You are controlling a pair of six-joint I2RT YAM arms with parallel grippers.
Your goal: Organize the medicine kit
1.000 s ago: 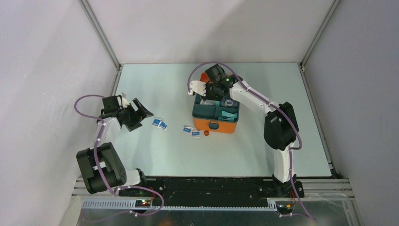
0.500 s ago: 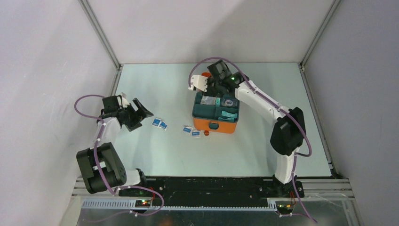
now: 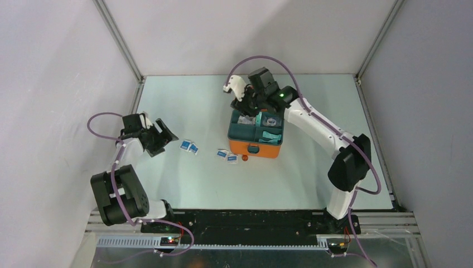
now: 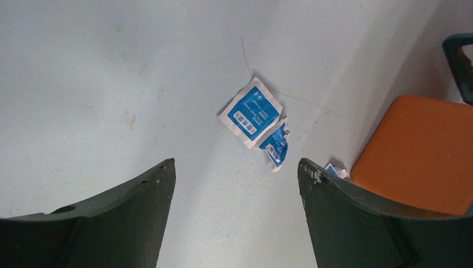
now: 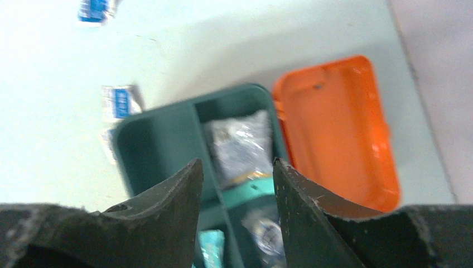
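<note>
The orange medicine kit (image 3: 262, 148) stands open mid-table, with a dark teal compartment tray (image 3: 238, 132) sitting in its top. In the right wrist view the tray (image 5: 156, 139) holds a clear packet (image 5: 240, 142), and the orange lid (image 5: 334, 128) lies open behind it. My right gripper (image 3: 249, 104) hovers above the tray's back compartments, open and empty (image 5: 237, 164). My left gripper (image 3: 163, 137) is open and empty at the far left, just above the table (image 4: 237, 167). It faces two blue-white packets (image 4: 254, 113).
Two blue-white packets (image 3: 189, 147) lie left of the kit and two more (image 3: 227, 156) lie at its front left corner. A small red object (image 3: 245, 158) lies beside the kit's front. Enclosure walls stand on the left, right and back.
My right gripper has lifted out of the tray's back left compartment and swung back and slightly right above the kit. The left gripper has shifted only slightly.
</note>
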